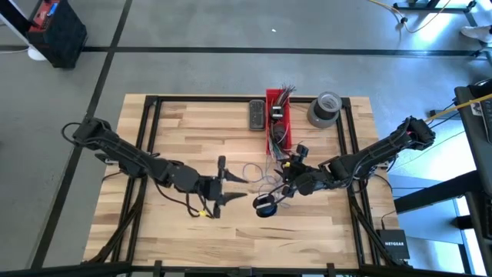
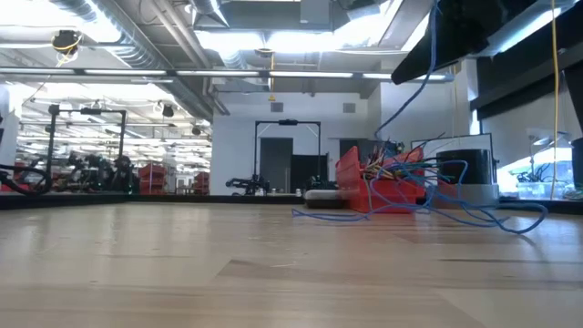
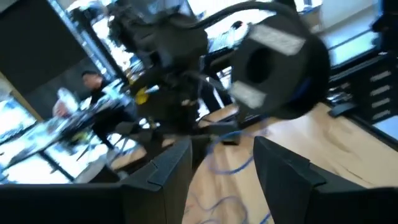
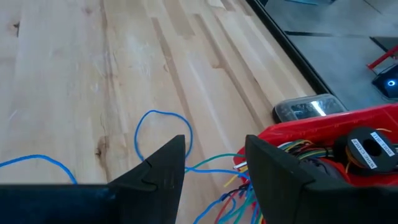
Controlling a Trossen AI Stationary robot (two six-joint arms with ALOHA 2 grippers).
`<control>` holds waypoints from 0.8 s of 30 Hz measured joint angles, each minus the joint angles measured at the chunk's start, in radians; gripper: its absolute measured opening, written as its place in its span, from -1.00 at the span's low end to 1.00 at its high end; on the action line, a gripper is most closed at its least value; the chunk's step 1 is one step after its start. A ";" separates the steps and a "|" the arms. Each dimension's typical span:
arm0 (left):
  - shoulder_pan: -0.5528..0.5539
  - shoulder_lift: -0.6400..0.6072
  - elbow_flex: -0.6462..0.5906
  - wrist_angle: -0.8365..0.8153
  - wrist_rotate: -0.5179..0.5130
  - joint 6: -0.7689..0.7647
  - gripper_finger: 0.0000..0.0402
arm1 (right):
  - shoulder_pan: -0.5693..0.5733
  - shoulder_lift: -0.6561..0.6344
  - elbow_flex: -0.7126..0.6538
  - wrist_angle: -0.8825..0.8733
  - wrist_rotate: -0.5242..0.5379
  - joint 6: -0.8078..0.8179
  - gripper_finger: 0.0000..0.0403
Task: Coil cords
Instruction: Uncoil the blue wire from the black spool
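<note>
Near table centre, thin blue-purple cords (image 1: 257,175) sprawl loose, 3 o'clock of your left gripper (image 1: 233,188), part open, empty. Right gripper (image 1: 286,171), at the red bin's (image 1: 277,123) 6 o'clock, is also part open, empty. Coiling's unfinished; next you need to take hold of the hanging spool with your left gripper.

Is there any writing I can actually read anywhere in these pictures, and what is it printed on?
"NETGEAR": on the small black box on the table's right edge, high view.
White label on the spool in the red bin: print too small to read.
Nothing else legible.
</note>
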 joint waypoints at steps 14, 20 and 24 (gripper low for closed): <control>-0.016 0.114 0.046 0.122 0.087 0.102 -0.17 | 0.000 0.009 0.000 -0.003 0.010 0.002 -0.14; -0.015 0.178 0.084 0.164 0.086 0.162 -0.17 | 0.000 0.021 0.000 0.003 0.021 0.003 -0.14; -0.015 0.190 0.094 0.177 0.085 0.172 -0.17 | 0.000 0.027 0.000 0.008 0.014 -0.001 -0.14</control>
